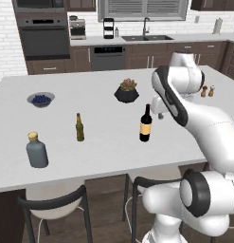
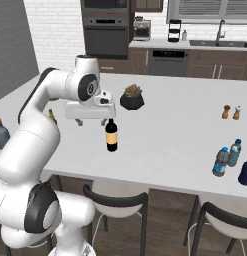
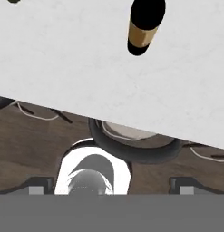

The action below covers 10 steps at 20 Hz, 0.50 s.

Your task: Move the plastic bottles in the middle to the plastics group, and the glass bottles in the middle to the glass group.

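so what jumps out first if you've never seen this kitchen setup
The tall dark wine bottle standing alone mid-counter, with the open gripper hanging close beside its neck. Away to one side stand the olive-brown beer bottle and the grey-blue flask; at the opposite end, small bluish plastic bottles cluster near the counter edge.

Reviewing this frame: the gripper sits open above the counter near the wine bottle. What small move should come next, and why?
Probably lower the open gripper beside the wine bottle and bring the fingers around its body. The bottle stands upright and ungrasped mid-counter, apart from the beer bottle and flask.
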Tool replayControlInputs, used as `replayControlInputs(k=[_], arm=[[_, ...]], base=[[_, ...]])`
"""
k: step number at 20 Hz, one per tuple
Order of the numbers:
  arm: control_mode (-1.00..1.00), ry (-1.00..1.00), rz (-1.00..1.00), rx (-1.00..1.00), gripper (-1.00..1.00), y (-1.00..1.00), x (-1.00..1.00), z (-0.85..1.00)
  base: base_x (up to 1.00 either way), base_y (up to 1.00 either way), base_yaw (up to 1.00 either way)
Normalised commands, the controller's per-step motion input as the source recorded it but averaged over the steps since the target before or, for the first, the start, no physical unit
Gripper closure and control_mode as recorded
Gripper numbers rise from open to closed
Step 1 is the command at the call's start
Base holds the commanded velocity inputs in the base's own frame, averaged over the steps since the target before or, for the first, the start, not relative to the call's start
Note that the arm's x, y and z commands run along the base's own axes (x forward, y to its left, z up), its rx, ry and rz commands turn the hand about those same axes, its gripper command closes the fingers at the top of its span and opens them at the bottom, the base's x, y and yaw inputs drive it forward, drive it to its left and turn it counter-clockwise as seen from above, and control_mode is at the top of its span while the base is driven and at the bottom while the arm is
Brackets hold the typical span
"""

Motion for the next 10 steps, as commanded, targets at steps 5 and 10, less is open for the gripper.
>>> replayControlInputs(k=[5, 10], arm=[[-1.00, -0.24, 0.00, 0.02, -1.00, 0.06, 0.44, 0.05], [-1.00, -0.09, 0.00, 0.02, -1.00, -0.01, 0.45, 0.00]], base=[[0.00, 0.00, 0.00], [0.00, 0.00, 0.00]])
